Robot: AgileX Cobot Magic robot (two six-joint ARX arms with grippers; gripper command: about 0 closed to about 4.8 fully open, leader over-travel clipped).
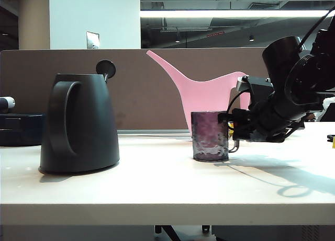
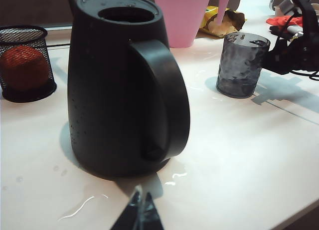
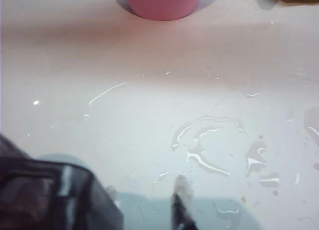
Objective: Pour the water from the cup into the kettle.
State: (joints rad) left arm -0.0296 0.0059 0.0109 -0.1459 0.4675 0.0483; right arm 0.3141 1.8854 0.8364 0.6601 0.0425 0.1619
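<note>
Exterior view: the kettle [image 1: 79, 126] stands at the left of the bench [image 1: 157, 188] with no lid on, leaving the mouth clear for pouring. The cup [image 1: 210, 136] stands upright mid-bench, apart from it. The right gripper [image 1: 234, 127] reaches level to the cup's handle side; whether it grips, I cannot tell. The left gripper [image 2: 139, 212] hangs near the kettle, clenched, holding nothing.
</note>
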